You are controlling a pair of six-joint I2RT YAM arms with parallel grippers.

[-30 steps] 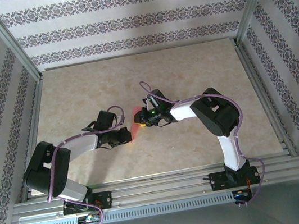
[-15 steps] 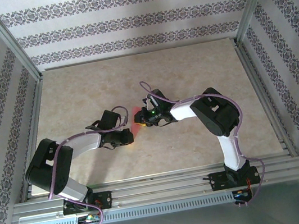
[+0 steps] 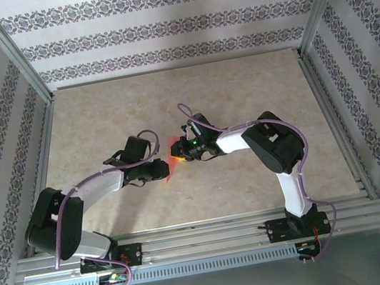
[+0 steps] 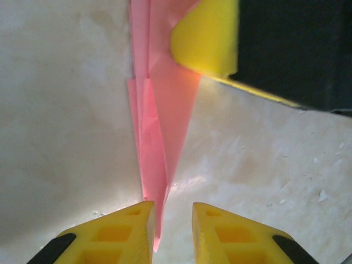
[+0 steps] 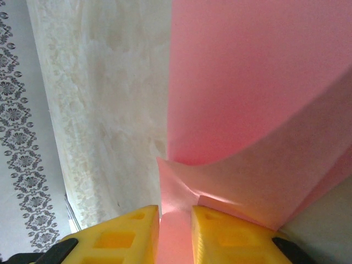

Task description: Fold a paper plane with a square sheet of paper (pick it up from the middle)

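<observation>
Overhead view: the left gripper and the right gripper are shown meeting near the middle of the marbled tabletop, with the pink-red paper plane lying between them, its narrow end directed toward the left arm. Left wrist view: the paper plane is seen flat on the tabletop as a slim dart with a central ridge, and its sharp tip is placed in the gap of the left gripper, close beside one yellow pad. These jaws are parted and released, bare tabletop being visible between them, so the tip is not pinched. At the far end of the dart, one yellow finger of the right gripper is set against the paper. Right wrist view: the broad folded surface of the paper plane is shown with a flap curled upward, and a fold runs into the narrow gap of the right gripper. Whether that fold is clenched or merely straddled by these jaws cannot be told. The patterned wall is visible beyond the tabletop edge.
</observation>
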